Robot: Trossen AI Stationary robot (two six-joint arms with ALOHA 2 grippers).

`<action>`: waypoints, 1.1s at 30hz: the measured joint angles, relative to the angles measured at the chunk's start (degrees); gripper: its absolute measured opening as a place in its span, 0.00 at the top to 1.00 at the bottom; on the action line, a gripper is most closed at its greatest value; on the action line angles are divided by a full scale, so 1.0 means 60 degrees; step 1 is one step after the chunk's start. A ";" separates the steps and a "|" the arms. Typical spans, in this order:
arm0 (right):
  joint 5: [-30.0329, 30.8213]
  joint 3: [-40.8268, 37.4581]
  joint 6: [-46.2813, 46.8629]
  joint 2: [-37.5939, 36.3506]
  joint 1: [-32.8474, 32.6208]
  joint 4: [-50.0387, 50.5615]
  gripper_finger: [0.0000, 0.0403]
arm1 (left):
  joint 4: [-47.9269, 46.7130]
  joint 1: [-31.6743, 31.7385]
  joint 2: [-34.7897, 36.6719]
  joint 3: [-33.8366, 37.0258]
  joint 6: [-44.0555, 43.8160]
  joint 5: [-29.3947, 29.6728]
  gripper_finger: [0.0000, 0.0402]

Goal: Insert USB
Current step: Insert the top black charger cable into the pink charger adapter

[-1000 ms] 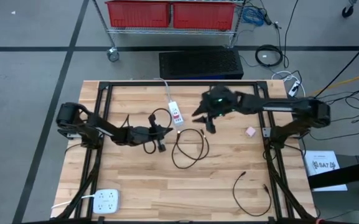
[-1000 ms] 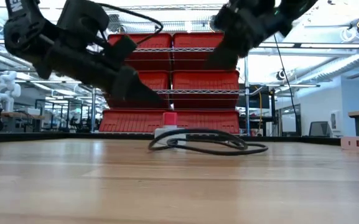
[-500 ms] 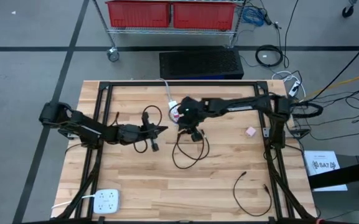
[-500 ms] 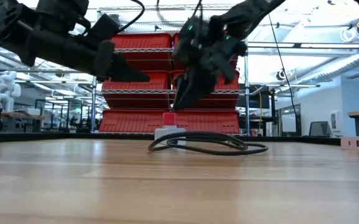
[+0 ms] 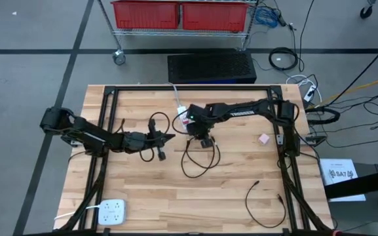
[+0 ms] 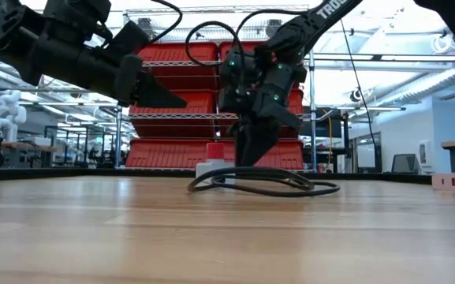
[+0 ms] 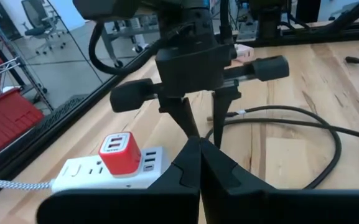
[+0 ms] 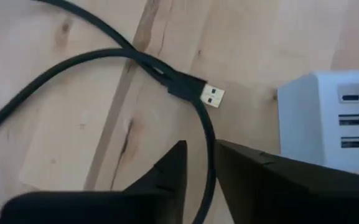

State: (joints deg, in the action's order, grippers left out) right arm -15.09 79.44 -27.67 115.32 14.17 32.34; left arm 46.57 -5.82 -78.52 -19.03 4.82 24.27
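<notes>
counter: wood plank top (image 5: 228, 190) inside a black frame, grey floor around it
background: red bins (image 5: 179, 14) on a wire rack beyond the far edge; low view shows the same bins behind the arms
power strip: white (image 7: 107, 174), lying flat near the far middle of the counter, braided cord leaving one end; end face with ports visible in right wrist view (image 8: 335, 118)
red charger: plugged into the top of the power strip (image 7: 119, 152), two USB slots facing up
USB cable: black (image 5: 198, 157), looped on the counter just in front of the power strip
USB plug: metal tip (image 8: 211, 96) lying flat on the wood, near the strip's port face but not touching it, not inserted
right tool: (image 5: 204, 140) lowered over the cable loop beside the power strip; fingers (image 8: 167, 171) straddle the cable with a narrow gap, cable runs between them; cannot tell whether they pinch it
right tool, low view: points straight down (image 6: 252, 150) to the cable, tips at or just above it
left tool: (image 5: 171, 136) clenched, fingers (image 7: 191, 165) pressed together, nothing in them; held above the counter left of the power strip, pointing toward the right tool
second power strip: white (image 5: 112, 212), near left corner of the counter
other cable: thin black one (image 5: 264, 200) toward near right, well apart from the arms
small pink item: (image 5: 263, 138) on the counter just in front of the right arm
</notes>
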 joint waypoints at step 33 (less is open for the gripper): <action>0.1122 -0.1004 0.1963 -0.0611 0.0018 0.2200 0.88 | -0.0353 -0.0018 0.0000 -0.0011 -0.0248 0.0011 1.00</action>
State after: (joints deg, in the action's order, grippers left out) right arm -8.36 73.41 -15.89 111.65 14.28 45.54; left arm 44.45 -5.93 -78.52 -19.09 3.33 24.34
